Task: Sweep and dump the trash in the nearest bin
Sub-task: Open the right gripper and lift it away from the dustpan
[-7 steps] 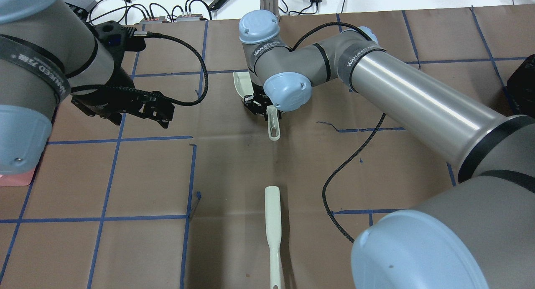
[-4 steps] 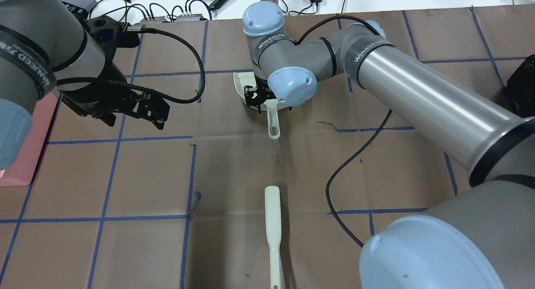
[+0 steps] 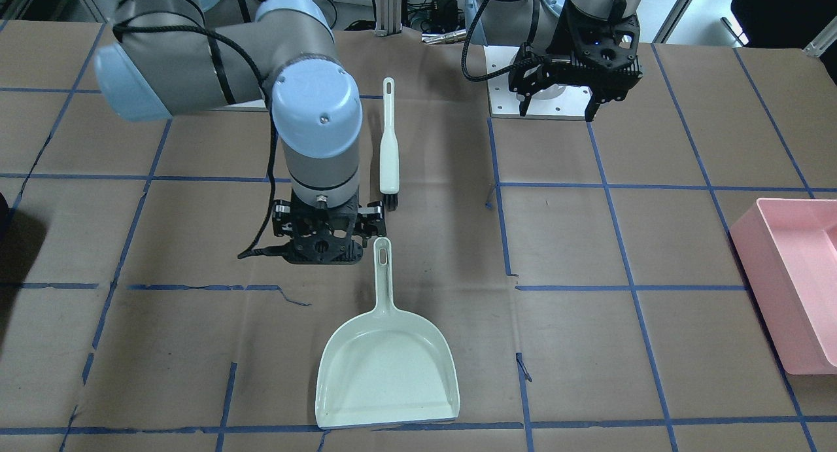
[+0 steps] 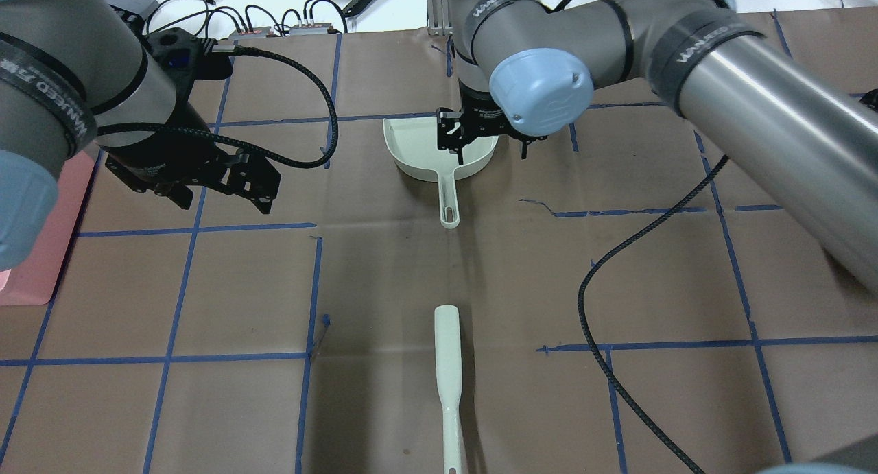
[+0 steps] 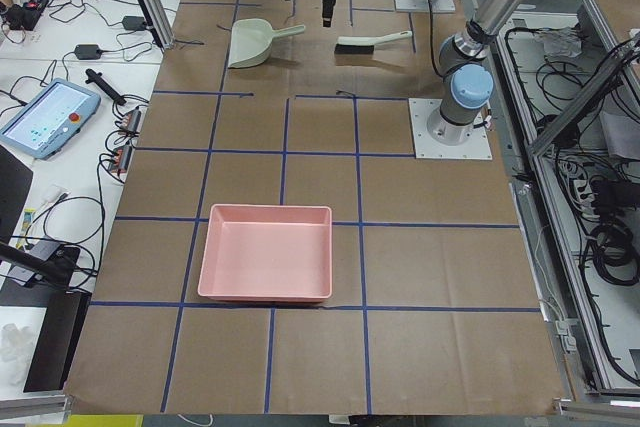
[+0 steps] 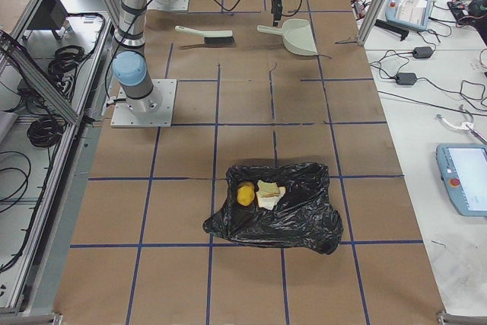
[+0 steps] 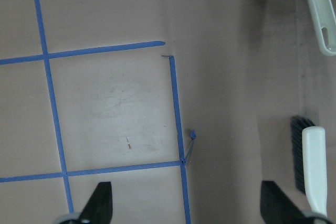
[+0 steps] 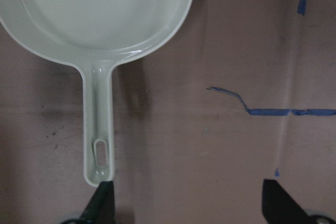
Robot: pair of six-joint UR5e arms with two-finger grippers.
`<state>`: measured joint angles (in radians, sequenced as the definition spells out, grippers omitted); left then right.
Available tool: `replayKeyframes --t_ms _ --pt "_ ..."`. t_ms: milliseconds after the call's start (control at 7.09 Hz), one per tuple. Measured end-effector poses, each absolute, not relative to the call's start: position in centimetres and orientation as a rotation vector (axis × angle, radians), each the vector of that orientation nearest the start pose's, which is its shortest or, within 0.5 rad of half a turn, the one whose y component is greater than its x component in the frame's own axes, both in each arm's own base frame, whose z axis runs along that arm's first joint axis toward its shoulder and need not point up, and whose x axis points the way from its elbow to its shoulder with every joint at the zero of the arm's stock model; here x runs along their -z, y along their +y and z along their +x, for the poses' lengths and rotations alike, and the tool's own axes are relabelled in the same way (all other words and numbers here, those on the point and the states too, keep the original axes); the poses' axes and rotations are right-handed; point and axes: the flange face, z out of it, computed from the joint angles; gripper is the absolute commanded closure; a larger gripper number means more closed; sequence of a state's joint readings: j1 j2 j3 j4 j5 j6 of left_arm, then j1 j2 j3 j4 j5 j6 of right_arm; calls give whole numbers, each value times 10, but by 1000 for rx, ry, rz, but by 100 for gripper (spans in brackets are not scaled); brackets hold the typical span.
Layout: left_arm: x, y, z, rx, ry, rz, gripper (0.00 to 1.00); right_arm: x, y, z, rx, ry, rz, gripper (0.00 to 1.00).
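While both arms are hanging over the brown paper-covered bench [image 4: 377, 268], we are seeing the right fingers [image 8: 102, 205] standing wide apart, gripping nothing, with only bare bench showing between them. Just ahead of one of those fingers, the looped end of the pale green dustpan [image 4: 418, 148] handle is lying flat. The pan is resting with its handle pointing toward the robot and its straight mouth facing away. From overhead, the right wrist is covering part of the pan's side nearer that arm.

We are seeing the left fingers [image 7: 100, 205] spread apart too, holding nothing, above a stretch of bench crossed by blue tape lines [image 4: 260, 226]. They are hanging well apart from the dustpan, on the robot's left of it.

Between the dustpan and the robot, a pale green brush [image 4: 447, 357] is lying roughly in line with the pan's handle. Its black bristle end is pointing toward the pan without touching it.

Farther out, a pink bin [image 5: 212, 247] is sitting near the bench's end on the robot's left. Toward the opposite end, a black trash bag [image 6: 297, 222] is lying open. Inside it, a yellow potato [image 6: 244, 194] is resting just beside pale bread [image 6: 268, 194].
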<state>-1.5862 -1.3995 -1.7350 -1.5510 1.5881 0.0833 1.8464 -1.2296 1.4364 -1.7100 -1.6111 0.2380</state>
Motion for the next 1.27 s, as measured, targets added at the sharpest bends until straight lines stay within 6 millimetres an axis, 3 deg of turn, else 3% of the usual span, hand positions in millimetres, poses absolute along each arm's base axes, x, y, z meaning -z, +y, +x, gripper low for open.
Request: replayKeyframes --t_ms 282,564,706,988,1270 --pt "-485 -422 -138 33 3123 149 1 -428 -537 226 -127 3187 -157 0" --pt "-483 -421 -138 24 3121 148 1 -458 -499 156 -88 3172 -182 0" --pt "-482 -420 -138 18 3119 148 1 -469 -480 134 -54 3168 -166 0" --pt "-481 -418 -137 11 3112 144 1 -485 -456 123 14 3166 -134 0" --pt "-479 -416 -137 7 3109 141 1 -487 -452 124 24 3164 -125 0"
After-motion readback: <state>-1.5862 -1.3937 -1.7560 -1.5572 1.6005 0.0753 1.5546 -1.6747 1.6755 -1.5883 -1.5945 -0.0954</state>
